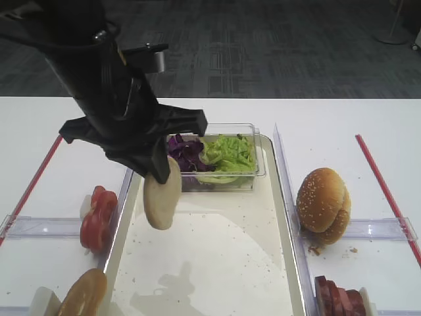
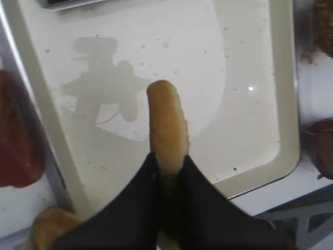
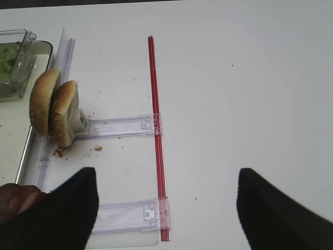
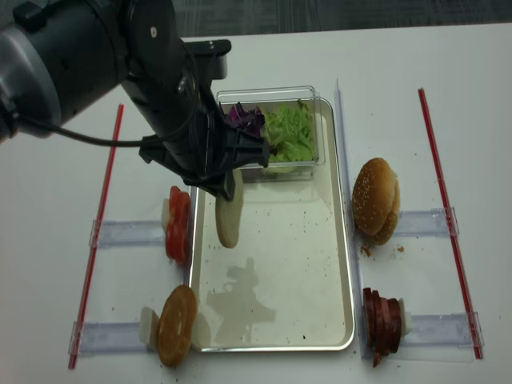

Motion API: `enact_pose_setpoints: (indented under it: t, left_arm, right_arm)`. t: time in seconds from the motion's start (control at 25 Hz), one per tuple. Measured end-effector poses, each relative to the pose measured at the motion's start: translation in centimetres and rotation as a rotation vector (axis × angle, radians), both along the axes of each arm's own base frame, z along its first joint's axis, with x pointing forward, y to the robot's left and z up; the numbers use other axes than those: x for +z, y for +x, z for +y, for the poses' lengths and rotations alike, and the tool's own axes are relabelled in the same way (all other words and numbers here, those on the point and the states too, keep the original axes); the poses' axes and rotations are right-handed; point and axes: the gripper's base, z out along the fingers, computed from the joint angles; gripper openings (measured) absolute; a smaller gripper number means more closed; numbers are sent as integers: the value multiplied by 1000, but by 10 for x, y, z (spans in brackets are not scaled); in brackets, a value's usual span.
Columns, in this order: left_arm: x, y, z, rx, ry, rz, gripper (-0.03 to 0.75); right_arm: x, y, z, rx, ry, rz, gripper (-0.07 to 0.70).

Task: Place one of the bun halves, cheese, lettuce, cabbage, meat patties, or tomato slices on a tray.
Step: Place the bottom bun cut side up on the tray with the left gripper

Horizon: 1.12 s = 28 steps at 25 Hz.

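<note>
My left gripper is shut on a flat tan bun half, held on edge in the air over the left part of the cream tray. From the left wrist, the bun half sticks up between the fingertips above the crumb-speckled tray. Purple cabbage and green lettuce fill a clear box at the tray's far end. Tomato slices stand left of the tray and meat patties at the near right. Cheese is out of view. My right gripper is open over bare table.
Two sesame-seeded buns stand on a clear rail right of the tray. Another bun half rests at the near left. Red strips and clear plastic rails cross the white table on both sides.
</note>
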Motion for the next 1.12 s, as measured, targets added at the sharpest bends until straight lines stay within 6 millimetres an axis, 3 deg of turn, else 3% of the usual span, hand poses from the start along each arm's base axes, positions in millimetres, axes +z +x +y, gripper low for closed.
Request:
enact_pose_setpoints:
  t: [0.4, 0.76, 1.12]
  left_arm:
    - [8, -3, -19, -86, -220, -2, 31]
    - [8, -3, -20, -106, -237, -8, 31]
    - [-31, 12, -29, -121, -201, 101, 31]
  right_arm:
    - [0, 0, 0, 0, 0, 0, 571]
    - [0, 0, 0, 0, 0, 0, 571]
    - [0, 0, 0, -1, 2, 0, 571]
